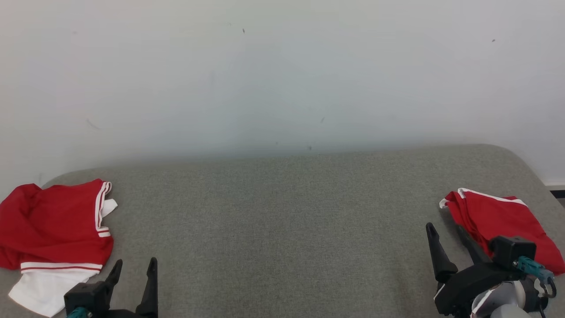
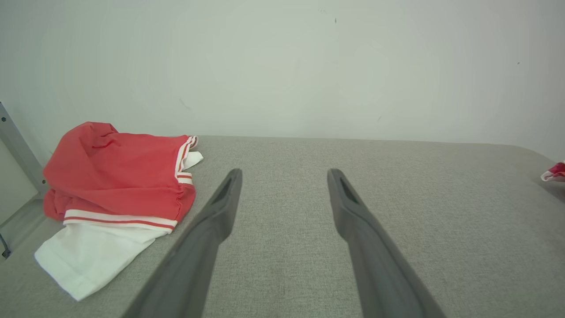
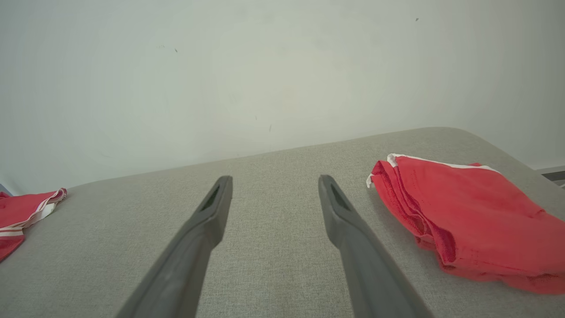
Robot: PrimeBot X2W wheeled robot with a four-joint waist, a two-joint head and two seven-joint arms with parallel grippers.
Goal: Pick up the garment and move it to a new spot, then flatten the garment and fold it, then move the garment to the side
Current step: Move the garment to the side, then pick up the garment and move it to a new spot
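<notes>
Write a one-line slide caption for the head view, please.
Open left gripper and right gripper over a grey surface; red-and-white garment at left, red garment at right.

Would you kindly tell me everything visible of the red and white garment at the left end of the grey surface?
The red and white garment is a bunched, soft-looking fabric piece: red body, white striped trim, a white part spilling out nearest the robot. It lies crumpled on the grey padded surface, near its left edge. The open left tool stands beside it, not touching.
</notes>
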